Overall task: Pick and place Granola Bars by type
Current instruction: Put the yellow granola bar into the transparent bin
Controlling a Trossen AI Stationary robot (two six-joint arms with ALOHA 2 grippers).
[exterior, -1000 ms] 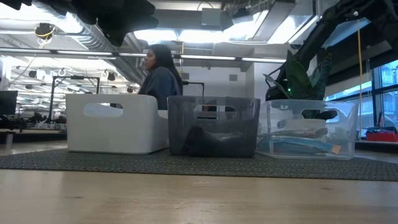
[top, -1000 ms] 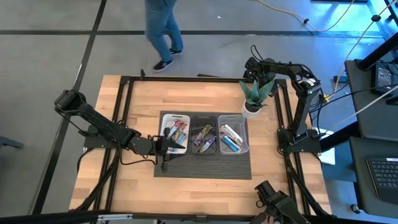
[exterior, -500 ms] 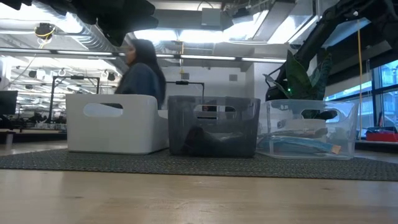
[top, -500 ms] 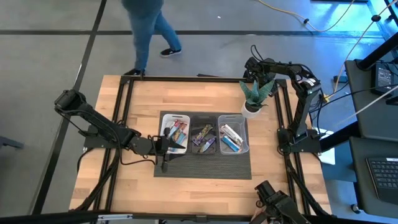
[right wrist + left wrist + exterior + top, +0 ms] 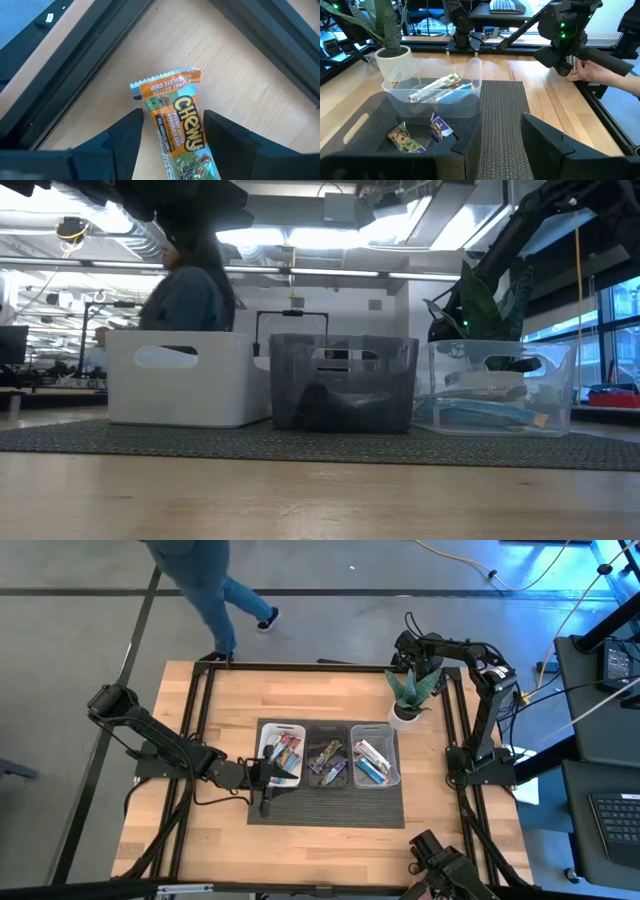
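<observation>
On the wooden tabletop [image 5: 225,700], a dark mat [image 5: 325,808] with three trays side by side in one row. In the white tray [image 5: 266,730], at the left arm's side, several Granola Bars [image 5: 287,752] in red and light blue wrappers. In the black tray [image 5: 327,730], at the middle, a few more multicolour bars [image 5: 439,127], one of them greenish brown. In the clear tray [image 5: 374,728], at the right arm's side, blue and silver bars [image 5: 370,762]. Just behind the clear tray, a potted plant [image 5: 408,695] in a white pot. Left tool [image 5: 267,774] at the near rim of the white tray, beside the black one, part open, nothing in it. Right tool [image 5: 405,645] at the far right corner of the tabletop, behind the plant, well apart from the trays; set around one green and orange bar [image 5: 175,117] above bare wood, but clenched or only beside it, impossible to tell. Around the tabletop, a black metal frame [image 5: 320,666]. Beyond the far edge, a person [image 5: 215,585] in blue trousers on the grey floor. In the left wrist view, a hand [image 5: 590,74] at another black arm by the near edge.
</observation>
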